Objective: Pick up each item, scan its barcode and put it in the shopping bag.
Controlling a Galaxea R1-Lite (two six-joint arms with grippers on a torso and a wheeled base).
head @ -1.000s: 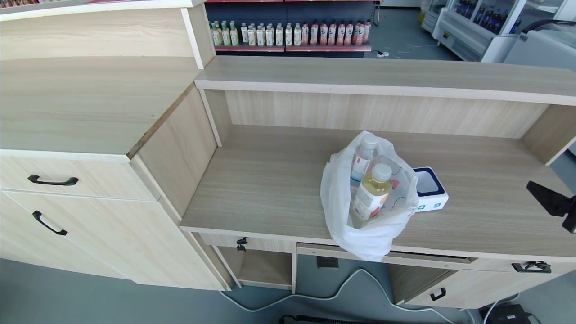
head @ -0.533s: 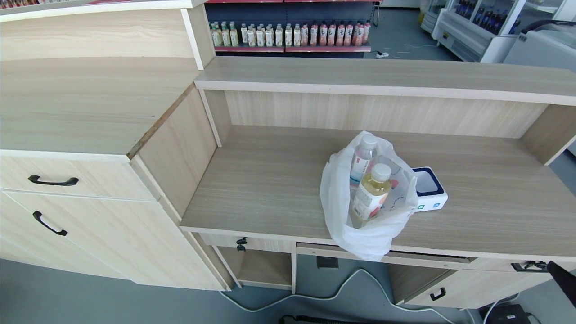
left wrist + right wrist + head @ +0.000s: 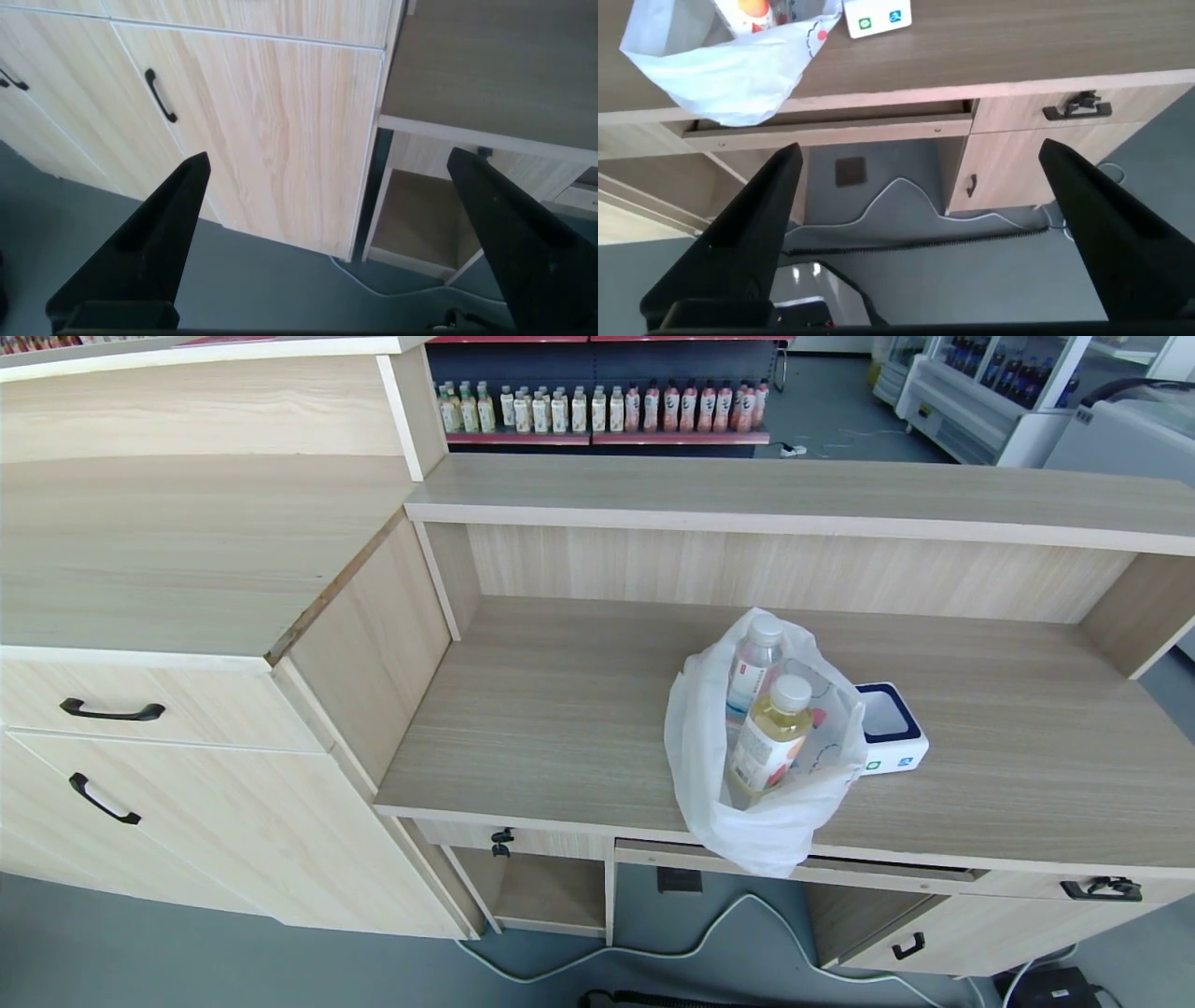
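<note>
A white shopping bag point(image 3: 700, 756) stands on the wooden counter point(image 3: 551, 728) near its front edge, and its bottom hangs slightly over that edge. Two bottles stand upright inside it: a yellow drink point(image 3: 771, 735) in front and a pale one point(image 3: 754, 665) behind. A white and blue barcode scanner point(image 3: 894, 735) sits right beside the bag. My right gripper point(image 3: 920, 243) is open and empty, in front of the counter's front edge, well above the height of the counter top. My left gripper point(image 3: 327, 243) is open and empty, high in front of the cabinet.
A raised shelf point(image 3: 794, 495) runs along the back of the counter. Beneath the counter a thin drawer point(image 3: 840, 870) is slightly out, next to a drawer with a black handle point(image 3: 1076, 105). A tall cabinet point(image 3: 187, 803) stands on the left. A white cable point(image 3: 709, 933) lies on the floor.
The right gripper, seen at the head view's right edge over the counter a second ago, dropped down and left that view. The bag, bottles and scanner have not moved.
</note>
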